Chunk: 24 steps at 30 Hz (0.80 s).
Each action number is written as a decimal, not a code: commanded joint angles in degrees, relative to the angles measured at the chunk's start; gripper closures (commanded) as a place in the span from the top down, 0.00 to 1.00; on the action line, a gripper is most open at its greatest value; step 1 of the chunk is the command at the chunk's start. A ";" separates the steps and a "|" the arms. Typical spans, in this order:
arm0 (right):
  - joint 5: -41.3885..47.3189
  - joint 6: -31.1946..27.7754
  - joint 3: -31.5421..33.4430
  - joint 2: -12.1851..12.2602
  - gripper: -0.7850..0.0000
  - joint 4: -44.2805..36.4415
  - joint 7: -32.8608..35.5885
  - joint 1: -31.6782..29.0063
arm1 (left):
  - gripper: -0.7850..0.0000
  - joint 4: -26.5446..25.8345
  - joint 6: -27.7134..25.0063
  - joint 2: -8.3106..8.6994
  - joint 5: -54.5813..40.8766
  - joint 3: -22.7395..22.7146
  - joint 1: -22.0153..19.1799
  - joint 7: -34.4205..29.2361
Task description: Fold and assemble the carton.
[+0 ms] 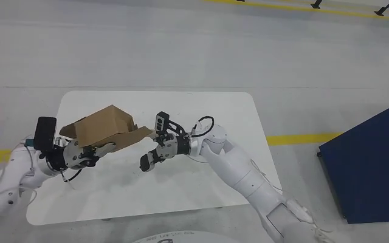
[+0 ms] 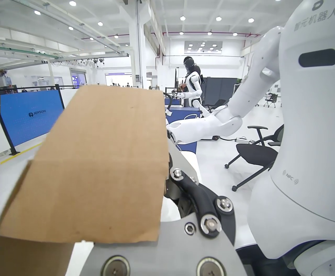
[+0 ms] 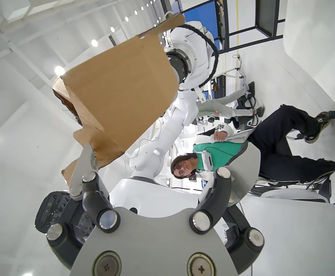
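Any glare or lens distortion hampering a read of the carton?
Top view: even light, no glare on the table or carton. Left wrist view: wide lens bows the ceiling beams; lamps sit clear of the carton. Right wrist view: bright lamps behind the carton, no washout.

The folded cardboard carton is plain brown all over. The rounded table is plain white. The left pincer and right pincer are silver metal with black links. The pale grey floor carries a yellow stripe.
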 commanded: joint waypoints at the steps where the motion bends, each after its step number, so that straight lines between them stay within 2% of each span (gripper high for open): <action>1: 0.35 0.00 0.12 0.06 1.00 0.12 0.45 -0.27 | 0.00 -0.17 0.00 0.15 -0.05 0.17 -0.05 0.00; 15: -2.74 2.66 -4.29 -0.53 1.00 2.13 2.26 2.14 | 0.00 -0.28 0.00 1.69 0.51 4.78 -1.91 0.00; 22: 6.19 -6.94 2.95 -0.13 1.00 1.65 -2.20 -1.63 | 0.00 0.55 0.00 2.22 -0.51 3.96 -1.79 0.00; 24: 7.67 -8.02 4.53 0.14 1.00 1.03 -1.50 -3.08 | 0.00 1.07 0.00 2.17 -0.86 3.49 -1.51 0.00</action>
